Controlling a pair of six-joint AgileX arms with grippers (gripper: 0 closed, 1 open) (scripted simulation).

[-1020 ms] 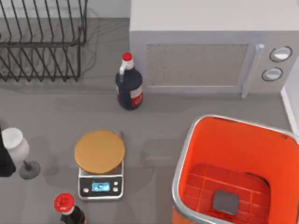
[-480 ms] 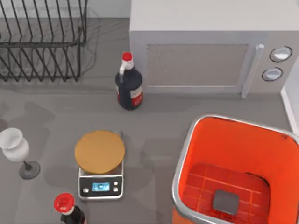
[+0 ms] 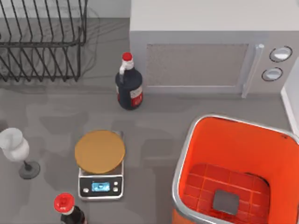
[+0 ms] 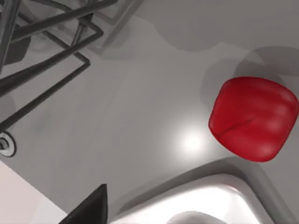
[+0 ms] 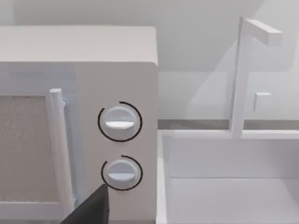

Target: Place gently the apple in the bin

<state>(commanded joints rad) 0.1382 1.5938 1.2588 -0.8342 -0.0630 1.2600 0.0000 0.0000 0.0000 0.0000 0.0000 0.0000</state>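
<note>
The apple [image 4: 253, 118], small, round and plain red, lies on the grey tabletop in the left wrist view, apart from the black wire rack [image 4: 42, 56] and close to a white curved rim [image 4: 210, 193]. A dark part of my left gripper [image 4: 88, 212] hangs above the table, off to one side of the apple and not touching it. The bin [image 3: 243, 140] is large, orange-red and grey-rimmed, at the table's front right, with a grid floor and a grey centre square. A dark part of my right gripper [image 5: 91, 207] faces the microwave's knobs.
A white microwave [image 3: 210, 56] stands at the back right, with a white sink [image 5: 233, 186] beside it. A dish rack [image 3: 42, 42] fills the back left. A dark bottle [image 3: 129, 86], a scale [image 3: 100, 161], a wine glass [image 3: 14, 145] and a second bottle [image 3: 65, 205] stand around the table.
The dark arm at the top view's left edge beside the wine glass has gone out of that view. Soft shadows have shifted across the left of the table.
</note>
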